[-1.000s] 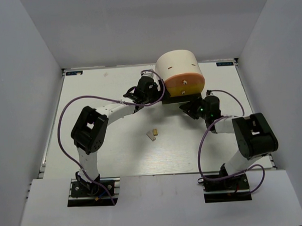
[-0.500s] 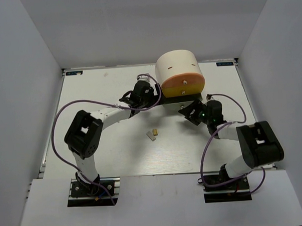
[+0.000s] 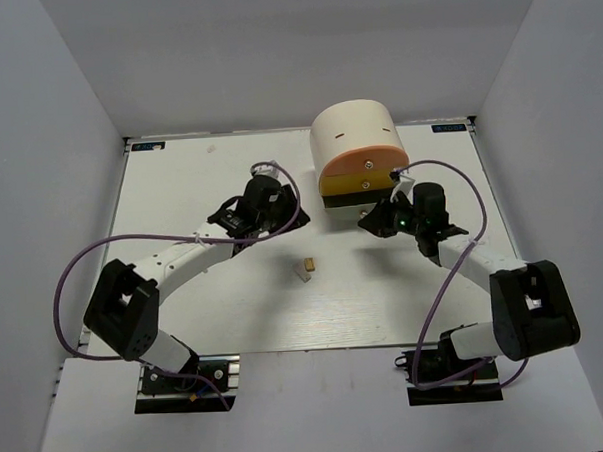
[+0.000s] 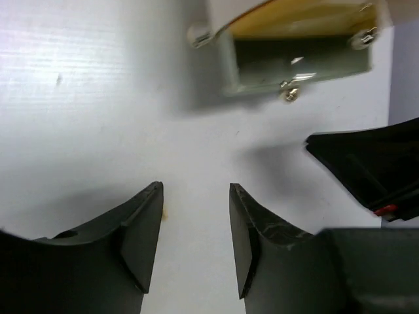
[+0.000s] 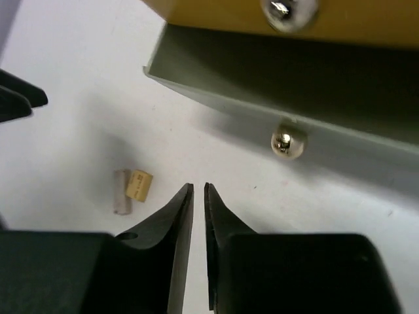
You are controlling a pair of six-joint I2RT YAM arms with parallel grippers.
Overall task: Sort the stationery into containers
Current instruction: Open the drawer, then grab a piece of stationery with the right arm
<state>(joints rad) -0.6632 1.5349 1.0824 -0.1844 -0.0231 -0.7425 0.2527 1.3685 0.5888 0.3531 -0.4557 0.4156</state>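
A tan eraser (image 5: 139,184) and a white eraser (image 5: 122,191) lie side by side on the table, also seen from above as the erasers (image 3: 305,269). The cream half-cylinder organizer (image 3: 350,132) stands at the back, with an orange drawer (image 3: 367,164) over a yellow drawer (image 3: 352,191). Under the yellow front, a grey-green drawer (image 5: 275,98) with a round knob (image 5: 288,142) juts out. My left gripper (image 4: 196,190) is open and empty, left of the organizer (image 4: 294,62). My right gripper (image 5: 198,188) has its jaws almost touching, nothing between them, just before that knob.
The right arm's black body (image 4: 373,170) shows at the right edge of the left wrist view. White walls enclose the table (image 3: 205,300) on three sides. Purple cables loop beside both arms.
The left gripper drew back leftward from the organizer and its jaws narrowed. The right gripper's jaws closed near the lower drawer. The erasers have not moved.
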